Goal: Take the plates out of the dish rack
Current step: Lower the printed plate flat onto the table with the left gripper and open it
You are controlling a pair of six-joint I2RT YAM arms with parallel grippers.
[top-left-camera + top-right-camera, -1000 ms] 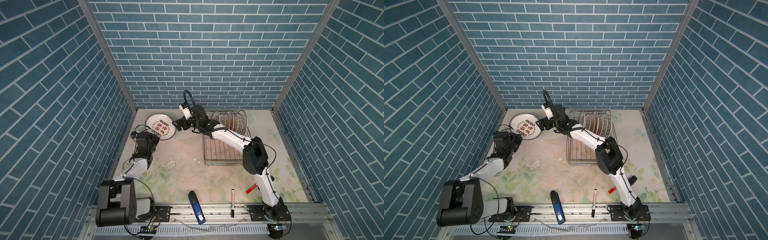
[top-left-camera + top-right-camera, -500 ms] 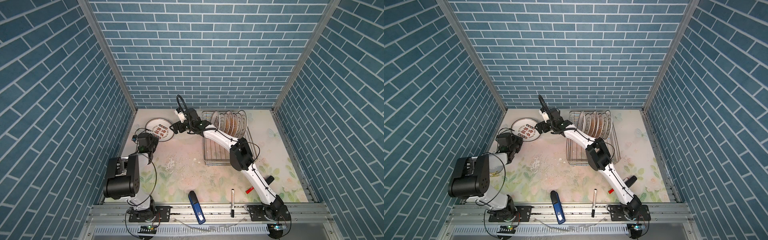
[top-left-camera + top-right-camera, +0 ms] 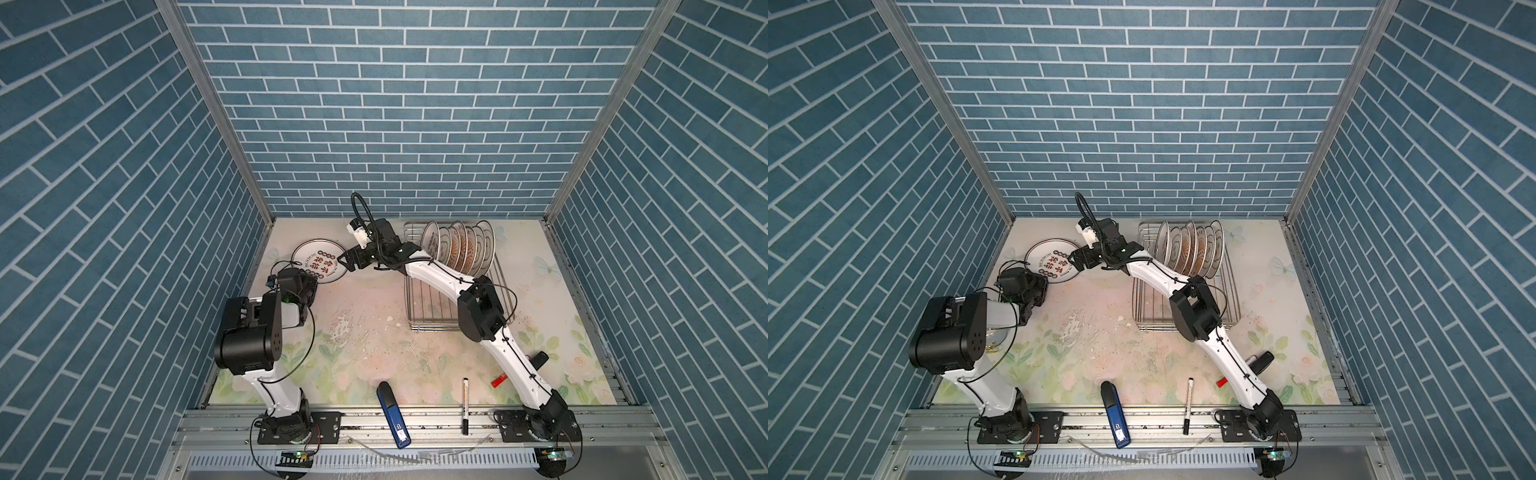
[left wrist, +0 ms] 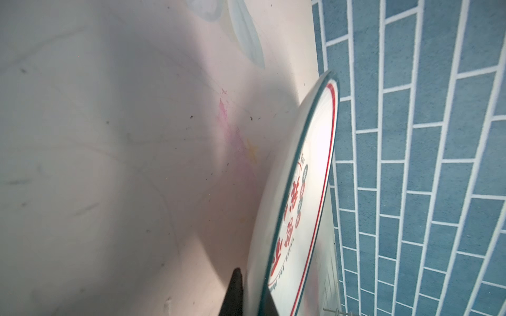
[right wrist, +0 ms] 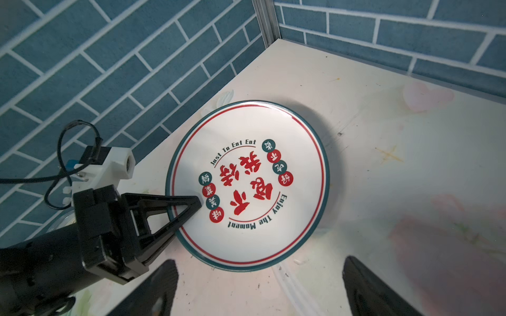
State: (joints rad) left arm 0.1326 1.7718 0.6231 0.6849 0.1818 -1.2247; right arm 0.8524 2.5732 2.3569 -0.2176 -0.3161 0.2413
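Note:
A white plate (image 3: 319, 261) (image 3: 1052, 259) (image 5: 247, 183) with a dark rim and red characters hangs low over the table's far left corner, face up and slightly tilted. My left gripper (image 3: 311, 276) (image 3: 1044, 281) (image 4: 253, 298) is shut on its near rim, one finger (image 5: 175, 203) over the face and one beneath. My right gripper (image 3: 345, 262) (image 3: 1076, 259) (image 5: 258, 273) stands open just beside the plate's right edge, holding nothing. Several more plates (image 3: 457, 247) (image 3: 1192, 249) stand upright at the far end of the dish rack (image 3: 415, 328) (image 3: 1144, 326).
Along the table's front edge lie a blue oblong thing (image 3: 392, 415), a black-and-white marker (image 3: 465, 405), a small red item (image 3: 498, 380) and a black piece (image 3: 540, 359). Tiled walls close in on the left, right and back. The right arm spans the rack's near half.
The plate has sunk a little toward the table and lies flatter. My left arm's elbow has moved away from the front edge. The right arm's elbow has shifted left; its gripper stayed open.

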